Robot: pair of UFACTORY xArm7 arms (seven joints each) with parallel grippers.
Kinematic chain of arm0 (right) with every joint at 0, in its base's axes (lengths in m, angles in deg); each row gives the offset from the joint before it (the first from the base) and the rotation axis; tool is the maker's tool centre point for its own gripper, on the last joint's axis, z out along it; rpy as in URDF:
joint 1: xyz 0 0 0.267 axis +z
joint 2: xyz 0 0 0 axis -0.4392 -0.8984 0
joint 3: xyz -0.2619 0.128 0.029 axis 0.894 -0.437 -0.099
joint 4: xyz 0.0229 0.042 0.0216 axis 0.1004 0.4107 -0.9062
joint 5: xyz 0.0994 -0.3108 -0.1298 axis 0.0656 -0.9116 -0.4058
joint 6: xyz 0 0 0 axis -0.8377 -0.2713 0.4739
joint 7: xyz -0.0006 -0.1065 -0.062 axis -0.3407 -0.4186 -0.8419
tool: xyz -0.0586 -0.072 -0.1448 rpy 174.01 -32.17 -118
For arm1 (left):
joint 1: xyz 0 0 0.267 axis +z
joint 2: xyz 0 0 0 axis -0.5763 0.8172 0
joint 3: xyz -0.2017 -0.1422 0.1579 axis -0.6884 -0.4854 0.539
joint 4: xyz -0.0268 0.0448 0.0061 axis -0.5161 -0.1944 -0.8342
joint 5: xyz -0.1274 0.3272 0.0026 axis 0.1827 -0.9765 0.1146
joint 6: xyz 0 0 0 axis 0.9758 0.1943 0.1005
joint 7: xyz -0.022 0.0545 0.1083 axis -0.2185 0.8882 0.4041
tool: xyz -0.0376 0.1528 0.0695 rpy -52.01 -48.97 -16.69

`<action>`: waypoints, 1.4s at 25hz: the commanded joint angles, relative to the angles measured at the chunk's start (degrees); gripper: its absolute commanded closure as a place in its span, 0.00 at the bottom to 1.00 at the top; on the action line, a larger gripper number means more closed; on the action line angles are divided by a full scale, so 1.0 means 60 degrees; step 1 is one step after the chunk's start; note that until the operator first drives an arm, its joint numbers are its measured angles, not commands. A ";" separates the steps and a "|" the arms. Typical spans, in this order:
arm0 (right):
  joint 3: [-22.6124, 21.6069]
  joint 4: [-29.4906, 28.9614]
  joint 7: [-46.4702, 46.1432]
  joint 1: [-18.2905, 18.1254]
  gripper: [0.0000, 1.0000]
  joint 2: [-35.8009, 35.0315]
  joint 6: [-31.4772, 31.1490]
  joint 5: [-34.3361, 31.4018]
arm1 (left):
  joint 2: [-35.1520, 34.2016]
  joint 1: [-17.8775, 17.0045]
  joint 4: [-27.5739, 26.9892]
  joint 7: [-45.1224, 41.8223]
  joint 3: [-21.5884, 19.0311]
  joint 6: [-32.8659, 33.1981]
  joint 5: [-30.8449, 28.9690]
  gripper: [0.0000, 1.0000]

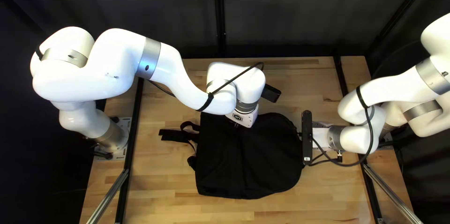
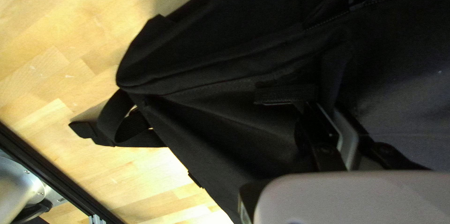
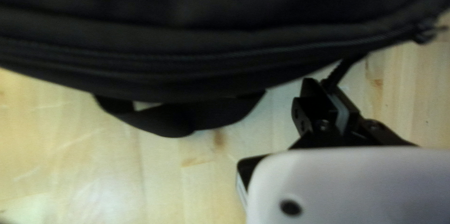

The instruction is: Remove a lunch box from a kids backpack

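The right claw (image 3: 321,85) is closed on a cord (image 3: 344,71), the left claw (image 2: 327,107) on the backpack (image 1: 262,168); the zipper (image 2: 359,0) is partly open, lunch box removal remains.

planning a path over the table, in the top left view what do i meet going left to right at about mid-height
left arm's base → black rail → loose strap → black backpack → upright black bar → right arm
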 commanded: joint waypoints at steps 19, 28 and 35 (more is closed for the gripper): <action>-0.0631 -0.0033 -0.1269 0.1396 1.00 0.0942 -0.1311 0.2101 | -0.0065 0.0069 0.0079 0.0070 0.0016 0.0008 0.0091 1.00; -0.0658 -0.0697 -0.1644 0.1430 1.00 0.0413 -0.1311 0.2045 | -0.0108 0.0198 0.0209 0.0245 0.0068 0.0124 0.0175 1.00; -0.0674 -0.0993 -0.2001 0.1539 1.00 0.0245 -0.1343 0.2192 | -0.0166 0.0286 0.0306 0.0350 0.0103 0.0221 0.0246 1.00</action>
